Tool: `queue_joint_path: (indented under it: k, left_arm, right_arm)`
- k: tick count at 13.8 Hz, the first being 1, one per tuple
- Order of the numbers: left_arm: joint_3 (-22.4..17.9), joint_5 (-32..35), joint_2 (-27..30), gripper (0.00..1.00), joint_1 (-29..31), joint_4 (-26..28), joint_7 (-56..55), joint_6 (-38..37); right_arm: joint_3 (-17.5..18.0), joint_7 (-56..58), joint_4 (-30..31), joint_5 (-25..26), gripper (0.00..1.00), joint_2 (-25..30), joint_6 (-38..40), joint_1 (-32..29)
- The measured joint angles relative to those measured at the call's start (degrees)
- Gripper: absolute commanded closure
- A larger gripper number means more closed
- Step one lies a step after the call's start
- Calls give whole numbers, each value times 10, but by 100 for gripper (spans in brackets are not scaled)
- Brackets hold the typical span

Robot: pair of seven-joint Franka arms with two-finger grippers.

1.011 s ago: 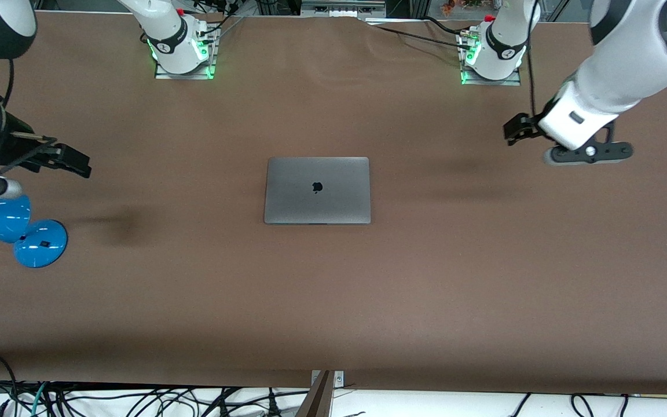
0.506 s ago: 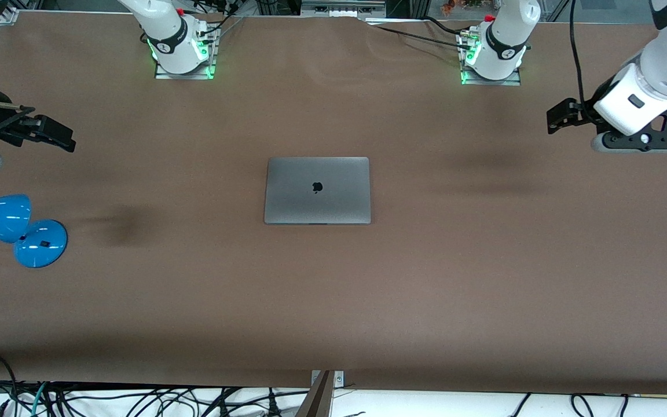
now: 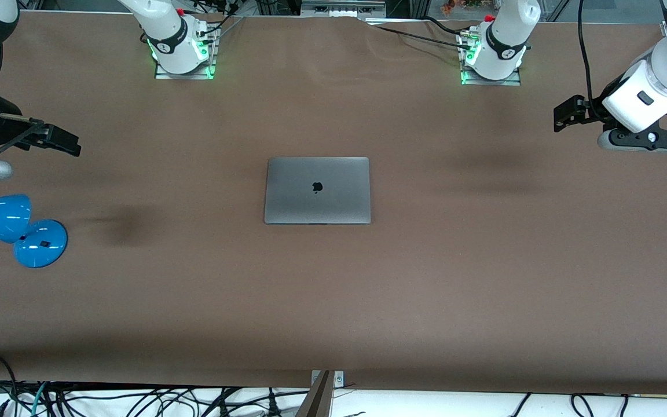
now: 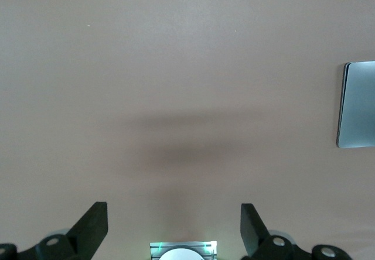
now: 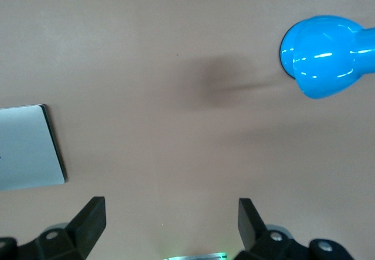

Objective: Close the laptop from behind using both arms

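Laptop [image 3: 317,190] lies mid-tabletop [image 3: 426,289], lid flat down: closing looks done, nothing left but parking. Left pincer [image 3: 565,113] and right pincer [image 3: 61,141] hang over their own table ends, jaws wide, empty. Blue lamp [image 3: 15,226] sits near the right arm's end; nothing obstructs.

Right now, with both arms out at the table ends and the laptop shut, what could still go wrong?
1. The right gripper hangs open over the table beside the blue lamp; a low swing there could knock it over.
2. The laptop lies flat, lid down, touching neither gripper; reaching in again would risk scratching or shoving it.
3. A black cable dangles by the left gripper, which is open over its end of the table; a quick move might snag it.
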State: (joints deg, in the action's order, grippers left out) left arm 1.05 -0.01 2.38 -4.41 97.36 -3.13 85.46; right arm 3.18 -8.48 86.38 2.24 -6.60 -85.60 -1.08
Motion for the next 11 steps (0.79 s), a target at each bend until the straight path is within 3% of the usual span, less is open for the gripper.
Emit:
queue_joint_path:
  k: [11]
  left_arm:
    - [-10, 0, 13, 0, 0, -14, 0, -11]
  right_arm:
    - [1, 0, 7, -11, 0, 3, -3, -1]
